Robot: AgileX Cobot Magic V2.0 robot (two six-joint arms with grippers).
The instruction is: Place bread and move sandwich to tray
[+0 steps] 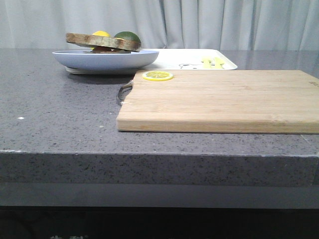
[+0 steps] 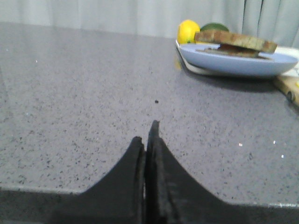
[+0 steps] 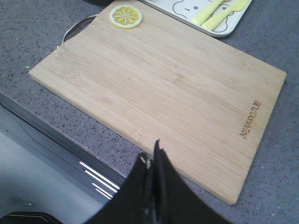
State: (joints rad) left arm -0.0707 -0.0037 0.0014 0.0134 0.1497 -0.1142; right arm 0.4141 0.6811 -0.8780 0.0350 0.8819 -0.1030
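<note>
Resting on the blue plate [image 1: 99,59] at the far left of the grey surface [image 1: 60,109], the bread [image 1: 103,42] lay tilted, with the white tray [image 1: 169,62] just behind a wooden board [image 1: 219,99]. Both the left gripper [image 2: 148,140] and right gripper [image 3: 152,158] had fingers pressed together, holding nothing.

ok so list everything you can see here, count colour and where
bread: one slice visible, brown crust, on the plate
plate: one, pale blue, far left of the table
lemon: one, yellow, behind the plate
green fruit: one, behind the plate
tray: one, white, behind the board
cutting board: one, light wood, front right
lemon slice: one, yellow, board's far left corner
left gripper: black, shut
right gripper: black, shut
</note>
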